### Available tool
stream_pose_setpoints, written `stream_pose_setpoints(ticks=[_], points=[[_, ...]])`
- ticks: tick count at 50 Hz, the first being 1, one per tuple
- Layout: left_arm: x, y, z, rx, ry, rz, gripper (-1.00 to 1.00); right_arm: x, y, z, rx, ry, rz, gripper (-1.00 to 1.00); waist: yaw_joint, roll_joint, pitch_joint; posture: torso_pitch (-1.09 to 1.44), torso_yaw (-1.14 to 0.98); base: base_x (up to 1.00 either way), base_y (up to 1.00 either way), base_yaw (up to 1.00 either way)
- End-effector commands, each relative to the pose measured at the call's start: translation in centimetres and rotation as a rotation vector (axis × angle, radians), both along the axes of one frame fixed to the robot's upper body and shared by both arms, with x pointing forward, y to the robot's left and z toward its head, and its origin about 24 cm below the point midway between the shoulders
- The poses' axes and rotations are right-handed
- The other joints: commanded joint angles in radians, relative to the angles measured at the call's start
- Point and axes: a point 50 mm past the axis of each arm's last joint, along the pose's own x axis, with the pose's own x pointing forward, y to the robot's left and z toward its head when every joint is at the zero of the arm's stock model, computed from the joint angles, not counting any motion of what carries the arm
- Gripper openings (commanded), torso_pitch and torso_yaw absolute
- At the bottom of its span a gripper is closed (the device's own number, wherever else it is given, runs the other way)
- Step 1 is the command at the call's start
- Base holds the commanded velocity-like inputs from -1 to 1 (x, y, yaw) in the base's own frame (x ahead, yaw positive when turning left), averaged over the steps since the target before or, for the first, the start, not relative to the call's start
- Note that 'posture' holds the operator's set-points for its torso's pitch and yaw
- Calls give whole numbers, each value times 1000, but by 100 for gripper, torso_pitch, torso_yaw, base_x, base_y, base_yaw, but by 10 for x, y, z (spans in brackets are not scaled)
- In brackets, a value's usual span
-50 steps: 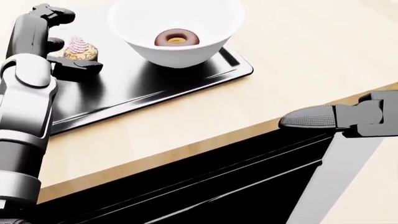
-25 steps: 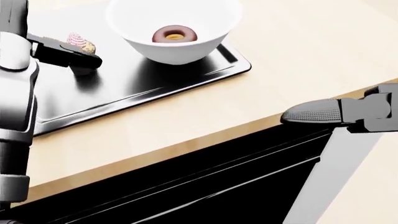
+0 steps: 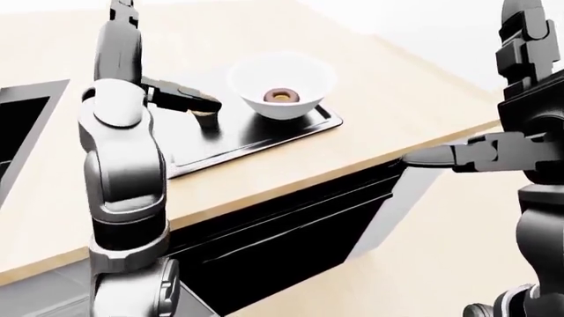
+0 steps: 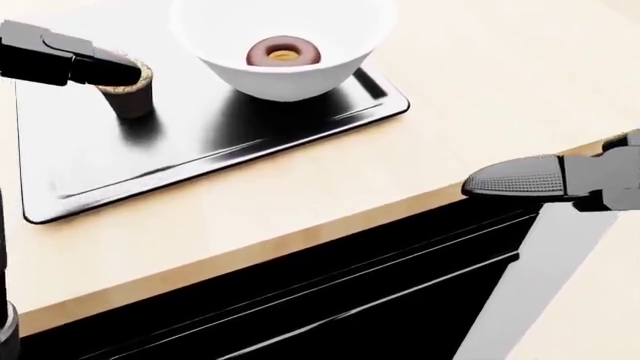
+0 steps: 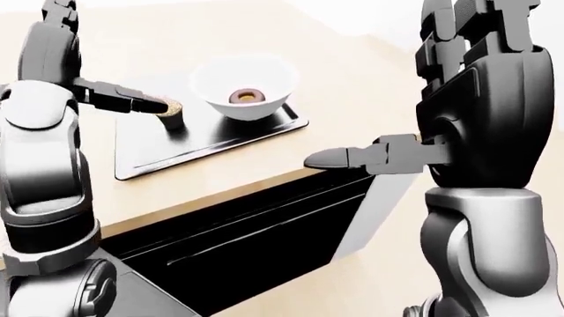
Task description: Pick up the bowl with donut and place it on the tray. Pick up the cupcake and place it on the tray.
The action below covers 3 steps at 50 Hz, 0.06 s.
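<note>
The white bowl (image 4: 285, 56) with the chocolate donut (image 4: 283, 52) stands on the black tray (image 4: 200, 142), at its upper right. The cupcake (image 4: 128, 96) stands upright on the tray's upper left, its top hidden behind a finger (image 4: 60, 61) of my left hand. My left hand (image 3: 185, 100) is open, one finger stretched over the cupcake and the others raised clear of it. My right hand (image 5: 432, 99) is open and empty off the counter's edge at the right, its thumb (image 4: 520, 180) pointing left and its fingers up.
The tray lies on a light wooden counter (image 4: 480, 90). A black appliance front (image 4: 330, 300) fills the space under the counter's edge. A black recessed panel (image 3: 18, 132) is set in the counter at the far left of the left-eye view.
My left hand has let go of the cupcake and drawn back to the left, its arm leaving the head view. The cupcake stays on the tray. The right hand has barely moved.
</note>
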Motion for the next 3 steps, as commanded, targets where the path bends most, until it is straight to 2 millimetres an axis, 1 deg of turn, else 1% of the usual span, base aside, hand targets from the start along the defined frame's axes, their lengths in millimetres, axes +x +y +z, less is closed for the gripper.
stream_pose_setpoints(ticks=[1, 3], points=[[-18, -2, 22, 19, -91, 0, 100, -8, 0, 10, 6, -62, 2, 100, 0, 1, -29, 0, 0, 0, 0, 0], [-33, -3, 25, 19, -105, -8, 100, -14, -1, 13, -2, -60, -2, 100, 1, -2, -26, 0, 0, 0, 0, 0]])
